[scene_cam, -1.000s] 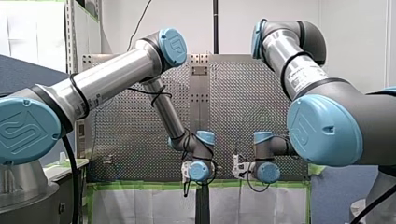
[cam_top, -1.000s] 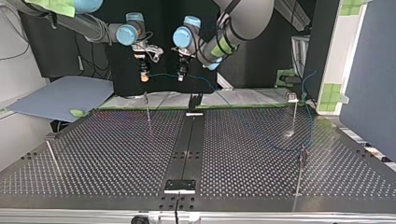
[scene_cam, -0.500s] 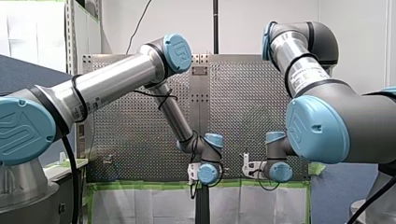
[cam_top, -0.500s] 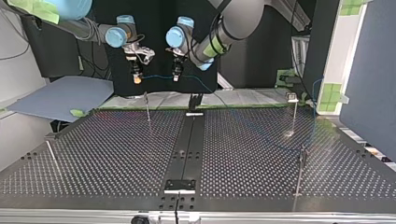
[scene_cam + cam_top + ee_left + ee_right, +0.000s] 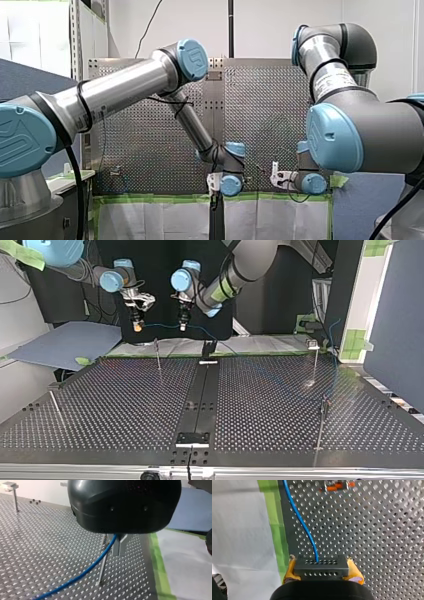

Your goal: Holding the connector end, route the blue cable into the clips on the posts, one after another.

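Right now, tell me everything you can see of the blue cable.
The cable is thin, blue and round, seemingly plastic-sheathed. One end enters a dark perforated connector clamped between the yellow pads of my right hand. From there it spans the air, nearly level, to my left hand, whose metal fingers are shut on it. Past that hand it droops in a slack curve over the perforated table toward the top view's right.

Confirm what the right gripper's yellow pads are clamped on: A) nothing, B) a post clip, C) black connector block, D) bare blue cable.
C: the right wrist view shows the right gripper with its yellow pads pressed on both sides of the black connector block, the blue cable leaving its front.
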Controlling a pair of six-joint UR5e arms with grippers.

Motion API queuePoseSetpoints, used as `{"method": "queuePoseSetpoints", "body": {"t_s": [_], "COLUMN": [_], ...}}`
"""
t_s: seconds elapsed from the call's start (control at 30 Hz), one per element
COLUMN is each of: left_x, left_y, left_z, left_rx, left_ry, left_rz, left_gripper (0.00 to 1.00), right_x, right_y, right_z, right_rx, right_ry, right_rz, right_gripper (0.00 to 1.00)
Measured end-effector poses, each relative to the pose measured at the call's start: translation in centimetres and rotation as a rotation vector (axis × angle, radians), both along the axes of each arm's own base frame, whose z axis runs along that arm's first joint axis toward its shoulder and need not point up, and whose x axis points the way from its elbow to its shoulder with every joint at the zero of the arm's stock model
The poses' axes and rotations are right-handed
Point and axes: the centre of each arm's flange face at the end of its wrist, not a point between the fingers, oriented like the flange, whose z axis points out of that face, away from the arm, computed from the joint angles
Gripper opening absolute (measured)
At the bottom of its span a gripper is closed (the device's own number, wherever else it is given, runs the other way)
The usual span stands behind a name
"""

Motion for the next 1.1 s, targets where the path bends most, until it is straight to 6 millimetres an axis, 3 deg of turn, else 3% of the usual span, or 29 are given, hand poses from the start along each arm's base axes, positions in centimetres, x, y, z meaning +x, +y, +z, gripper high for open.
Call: {"method": "queuePoseSetpoints", "body": {"t_s": [0.23,0.53,0.7,1.1], "left_x": [-0.2,2.1,2.4,4.0], "left_y": [-1.7,-3.2,-3.8,-4.7], "left_z": [-1.9,-0.4,-1.1,-0.8], "left_rx": [-0.021,-0.065,-0.055,-0.072], "left_ry": [0.005,-0.032,-0.022,-0.037], "left_rz": [-0.004,0.01,0.004,0.012], "left_gripper": [0.0,0.0,0.0,0.0], "right_x": [0.3,0.8,0.9,-1.8], "right_y": [-0.1,0.0,-0.2,-1.7], "right_z": [0.1,0.2,0.4,0.6], "right_rx": [0.002,-0.001,-0.006,0.001], "right_ry": [-0.018,-0.029,-0.027,-0.051], "right_rz": [0.055,0.125,0.165,0.183], "right_gripper": [0.0,0.0,0.0,0.0]}}
